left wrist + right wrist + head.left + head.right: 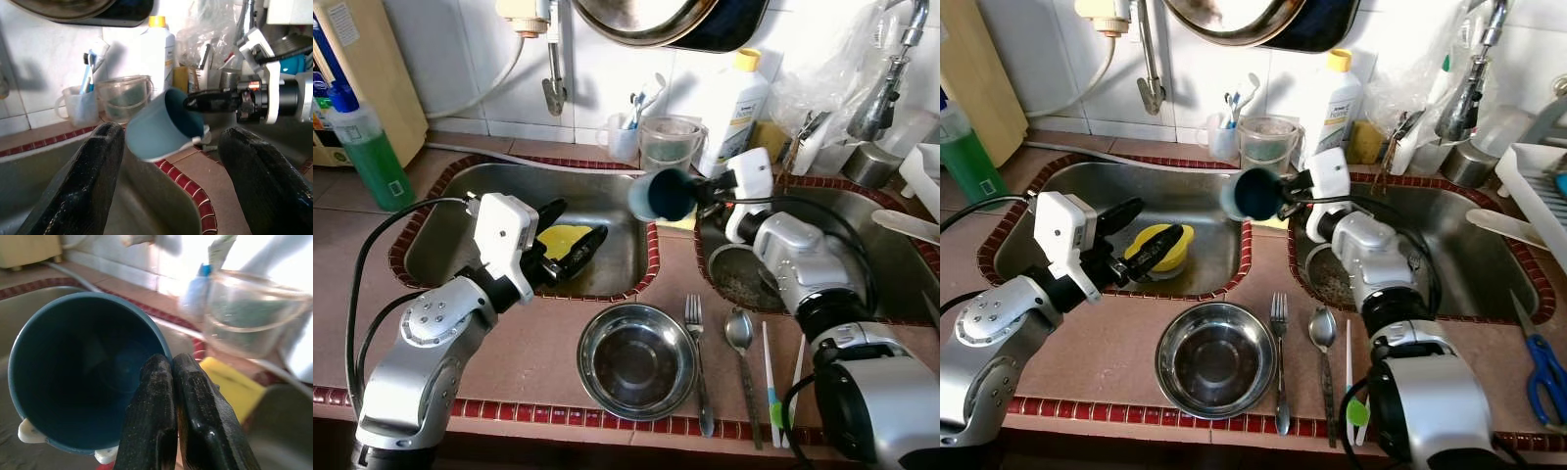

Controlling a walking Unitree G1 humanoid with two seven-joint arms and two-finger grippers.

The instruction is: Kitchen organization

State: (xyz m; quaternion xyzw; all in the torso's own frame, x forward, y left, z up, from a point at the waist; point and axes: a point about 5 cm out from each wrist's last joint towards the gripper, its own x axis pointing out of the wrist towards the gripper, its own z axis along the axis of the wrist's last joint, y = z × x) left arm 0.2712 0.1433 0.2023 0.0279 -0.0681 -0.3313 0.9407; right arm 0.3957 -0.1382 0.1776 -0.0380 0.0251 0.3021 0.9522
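The right gripper [703, 188] reaches out level across the tiled divider between the two sink basins, its jaws pinched tight on the rim of a blue cup [661, 194] held on its side in the air. The left gripper [570, 238] stretches high over the left basin [607, 201], jaws spread wide and empty, well above a yellow bowl [563, 238]. A steel bowl [636, 360] sits on the desk.

Blue cup [662, 194] tipped sideways (rim pinched), held above divider btw sinks.
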